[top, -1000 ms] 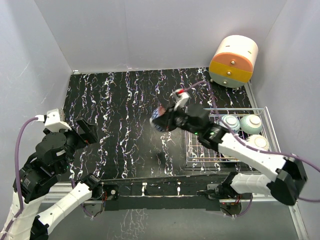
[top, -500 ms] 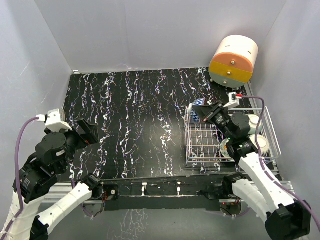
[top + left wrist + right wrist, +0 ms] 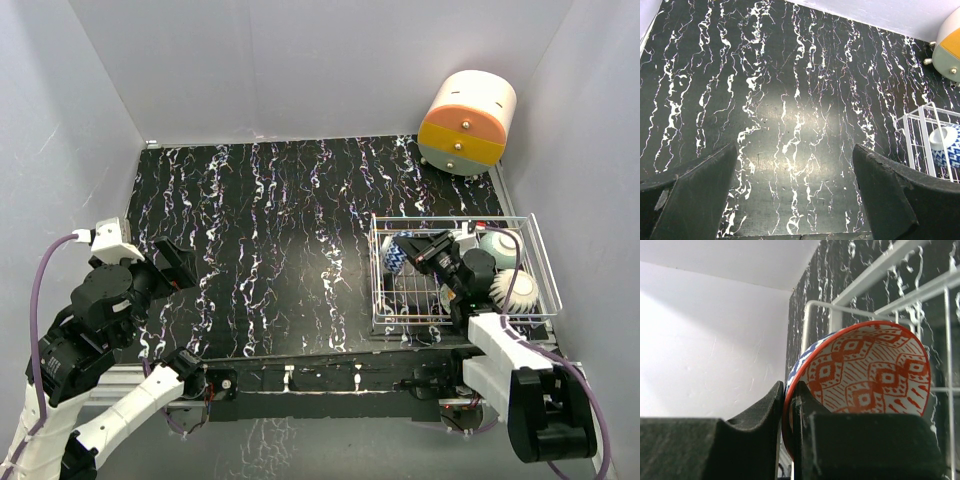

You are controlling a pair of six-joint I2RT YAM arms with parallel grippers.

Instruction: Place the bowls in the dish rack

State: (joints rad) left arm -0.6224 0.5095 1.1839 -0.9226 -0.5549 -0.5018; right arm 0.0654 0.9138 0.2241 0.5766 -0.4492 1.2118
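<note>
The dish rack (image 3: 400,300) stands on the table's (image 3: 260,230) right, a bowl (image 3: 397,255) in its left end, drawer unit (image 3: 467,122) behind.

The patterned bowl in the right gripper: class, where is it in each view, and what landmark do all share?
Top external: patterned bowl, at the left end of the dish rack.
Left wrist: right edge, behind the rack's wires.
Right wrist: centre, rim pinched by the right gripper.
Shared landmark: the white dish rack.
</note>
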